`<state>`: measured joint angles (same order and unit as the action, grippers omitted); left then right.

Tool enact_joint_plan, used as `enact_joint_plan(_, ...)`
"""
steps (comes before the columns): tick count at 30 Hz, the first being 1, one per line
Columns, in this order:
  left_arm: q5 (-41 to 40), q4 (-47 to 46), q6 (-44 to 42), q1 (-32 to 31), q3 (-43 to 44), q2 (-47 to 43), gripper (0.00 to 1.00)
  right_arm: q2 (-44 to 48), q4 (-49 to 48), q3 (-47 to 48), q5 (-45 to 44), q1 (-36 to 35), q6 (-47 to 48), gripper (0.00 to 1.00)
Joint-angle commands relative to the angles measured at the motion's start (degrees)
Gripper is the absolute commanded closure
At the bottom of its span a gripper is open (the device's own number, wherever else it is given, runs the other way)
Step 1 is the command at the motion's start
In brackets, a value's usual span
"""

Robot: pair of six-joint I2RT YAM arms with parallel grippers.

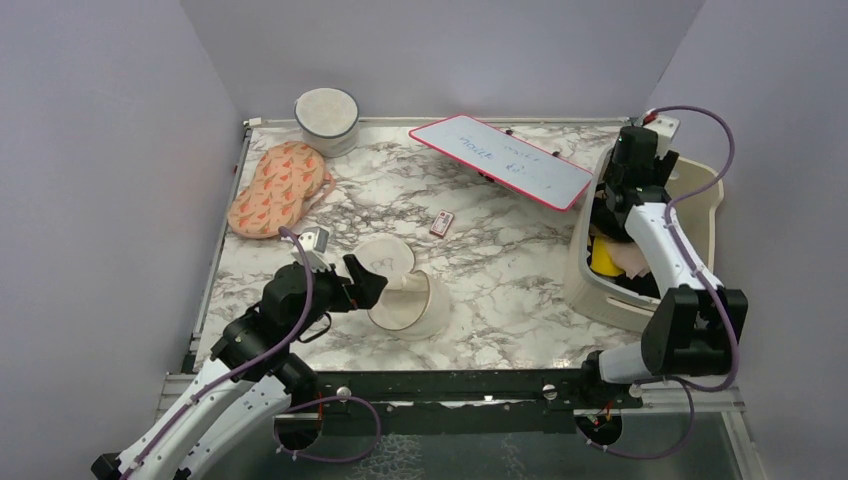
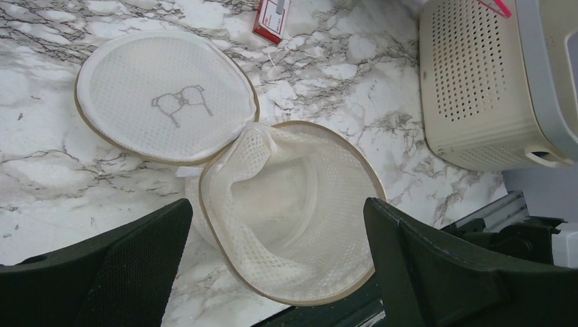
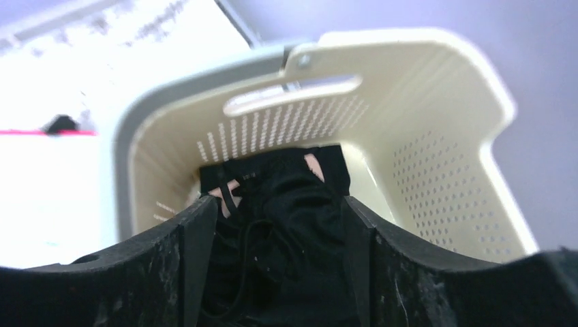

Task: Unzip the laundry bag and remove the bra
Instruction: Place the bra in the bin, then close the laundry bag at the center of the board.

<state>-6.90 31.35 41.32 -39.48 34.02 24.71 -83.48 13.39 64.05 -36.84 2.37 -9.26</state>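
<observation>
While the left gripper (image 2: 278,208) hangs with its jaws spread wide just above it, the laundry bag (image 2: 293,231) lies unzipped on the marble table (image 2: 41,177), left of the middle, its marked lid (image 2: 167,99) lying open on the far side. At the right, the right gripper (image 3: 272,204) stands open over black clothes (image 3: 293,266) in the basket (image 3: 443,177), where the bra (image 1: 632,262) shows beside a yellow garment (image 1: 604,256).

The laundry bag (image 1: 410,308) lies unzipped on the tabletop (image 1: 500,280) toward 7 o'clock. Its cream mesh half with the black mark is folded flat at 10 o'clock of the open half. The bra (image 1: 630,262) lies in the basket (image 1: 592,285) at 3 o'clock.
</observation>
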Motion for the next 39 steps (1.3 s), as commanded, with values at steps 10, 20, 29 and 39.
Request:
enact_joint_plan(10, -1.29, -2.37, -0.36, -0.18, -1.41, 3.90, 0.02, 18.10, 2.19, 3.86, 56.41, 0.41, -9.15, 0.23)
enact_joint_plan(20, -7.48, 0.45, 0.55, 1.68, 3.76, 16.10, 0.01, 23.64, 9.76, 1.97, 78.71, 0.07, -4.45, 0.20)
enact_joint_plan(29, 16.43, -12.40, 5.58, 23.08, -1.60, 19.78, 0.01, 28.08, 10.88, -1.39, 83.70, -0.44, -6.88, 0.20)
enact_joint_plan(39, 44.80, -32.35, 15.54, 43.76, -17.98, 22.19, 0.01, 30.45, 10.54, -3.48, 85.01, -0.97, -8.10, 0.20)
